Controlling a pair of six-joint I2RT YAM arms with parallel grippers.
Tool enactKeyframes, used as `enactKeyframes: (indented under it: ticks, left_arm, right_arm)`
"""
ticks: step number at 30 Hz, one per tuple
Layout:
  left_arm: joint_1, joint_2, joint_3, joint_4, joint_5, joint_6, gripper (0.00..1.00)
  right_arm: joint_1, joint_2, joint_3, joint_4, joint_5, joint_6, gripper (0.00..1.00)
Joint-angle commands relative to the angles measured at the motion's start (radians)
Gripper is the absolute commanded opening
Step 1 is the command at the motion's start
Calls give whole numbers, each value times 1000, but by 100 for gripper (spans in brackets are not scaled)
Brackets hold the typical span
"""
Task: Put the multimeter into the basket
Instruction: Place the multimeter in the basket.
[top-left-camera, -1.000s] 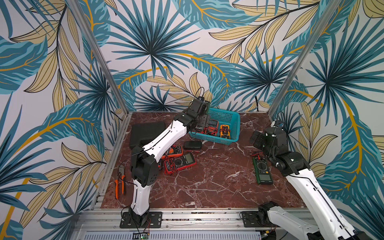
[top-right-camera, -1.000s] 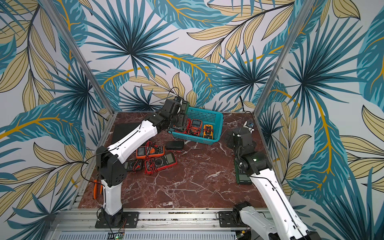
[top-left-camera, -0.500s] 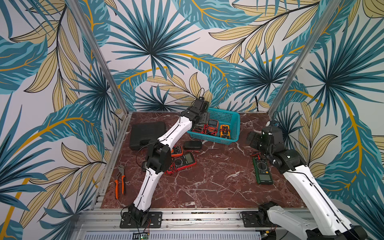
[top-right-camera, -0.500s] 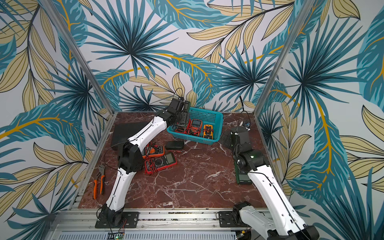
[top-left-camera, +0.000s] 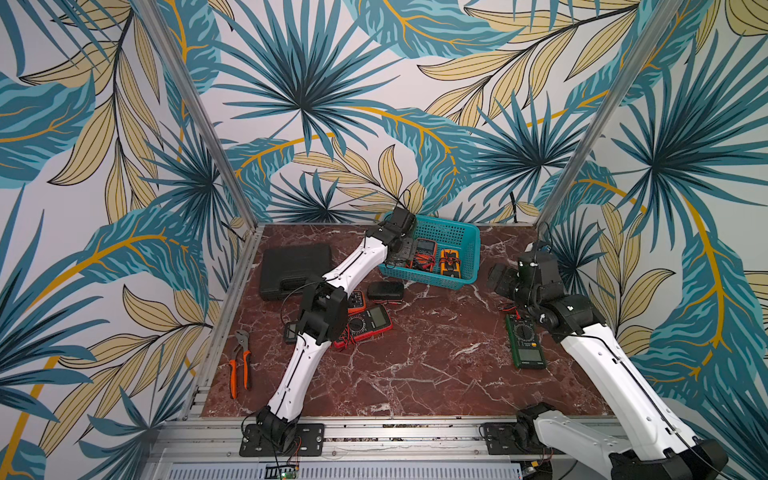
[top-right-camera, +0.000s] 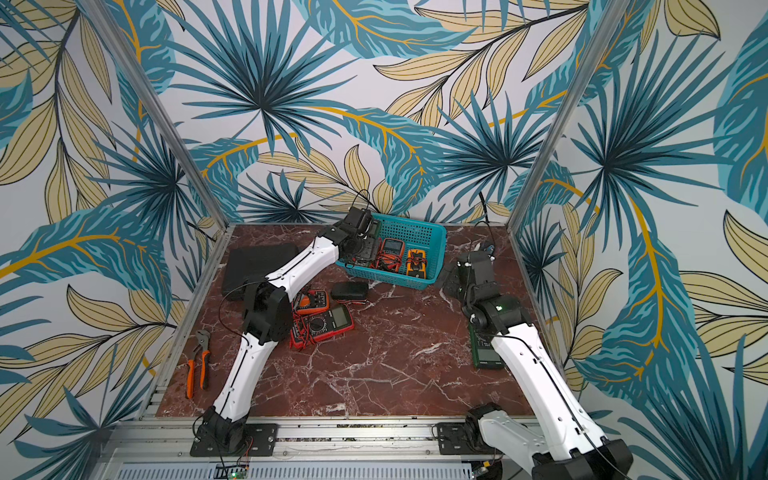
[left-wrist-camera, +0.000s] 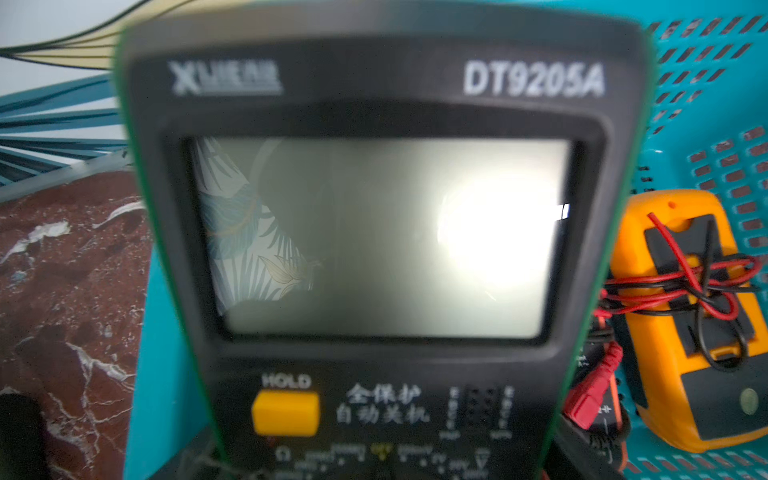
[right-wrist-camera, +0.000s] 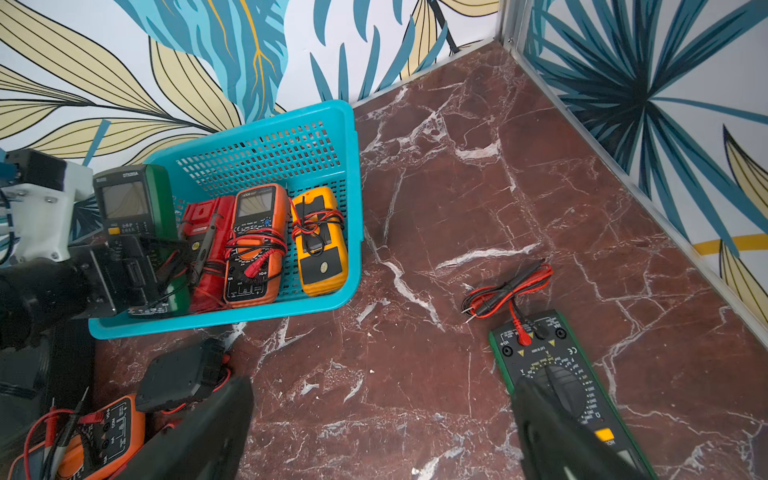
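At the left end of the basket, the left gripper is clamped on the lower half of the DT9205A multimeter. The grip is firm on both sides of the case. The meter is tilted with its display end raised, and its lower end is inside the basket walls; whether it touches the basket floor cannot be told. In both top views the gripper sits over the basket's left rim.

Just right of the held meter, three more lie flat in the basket, side by side: a red multimeter, an orange multimeter wrapped in its leads, and a yellow multimeter.

Right of the basket, the right gripper is released, jaws wide apart and holding nothing, above the table. A green multimeter lies flat on the table near the right side, its test leads coiled at its far end.

Near and left of the basket, a black pouch, a red-cased meter and an orange-cased meter lie close together. A black case lies at far left, and pliers at the left edge.
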Motion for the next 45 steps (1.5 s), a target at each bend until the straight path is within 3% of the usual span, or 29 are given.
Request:
enactKeyframes:
  ticks: [1,4,8,11,18,32,45]
  left_arm:
    - [7,23,55,-9,-21,8,20]
    - [8,40,63,-21,-39,6,33]
    - [9,54,63,-29,-46,-3,64]
    - [8,57,63,-30,-51,-9,81]
    - [8,53,68,-24,-59,-14,99]
    - [8,28,67,-31,-49,-19,100]
    - [7,-160,-36,-4,-14,-32,100]
  right_arm:
    - [-1,8,6,9,-18,12,100]
    - [-1,10,9,10,-21,14,99]
    - [-2,13,9,11,-24,14,100]
    - [-1,15,9,13,-26,13,99]
    - [-2,21,5,16,-26,13,100]
    - [-1,23,5,24,-30,10,99]
    - [-2,13,11,22,-45,-1,99]
